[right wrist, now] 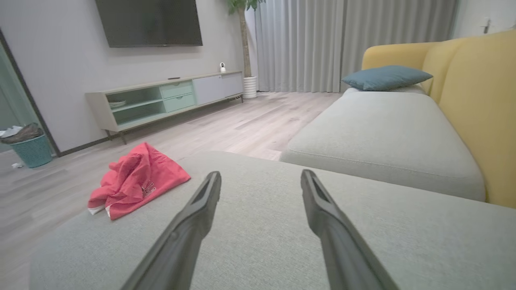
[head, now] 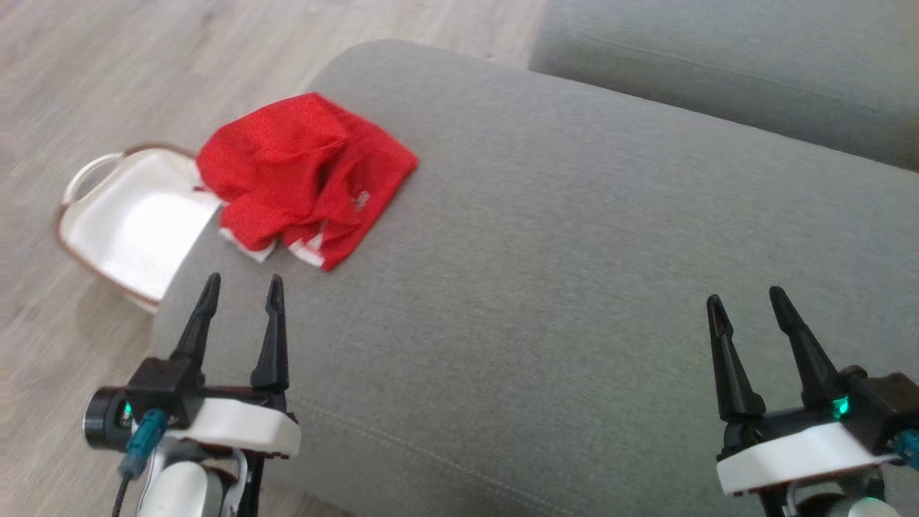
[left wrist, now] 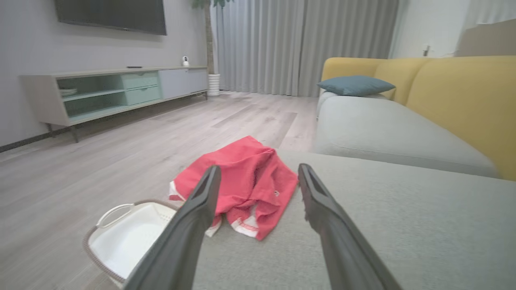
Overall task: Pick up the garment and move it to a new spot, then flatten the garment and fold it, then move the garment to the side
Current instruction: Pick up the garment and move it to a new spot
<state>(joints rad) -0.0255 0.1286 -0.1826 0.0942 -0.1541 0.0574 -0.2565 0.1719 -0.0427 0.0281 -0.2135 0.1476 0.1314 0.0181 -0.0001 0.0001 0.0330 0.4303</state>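
garment (head: 305, 176) lies crumpled beyond left tool (head: 240, 287).

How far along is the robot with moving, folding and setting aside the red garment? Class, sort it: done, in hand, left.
Done: nothing visible; the red shorts lie crumpled at the grey sofa cushion's edge, near the white basket on the floor.
In hand: nothing; the left gripper and right gripper hover open and empty, the left nearer the shorts.
Left: pick up, flatten, fold, move aside.
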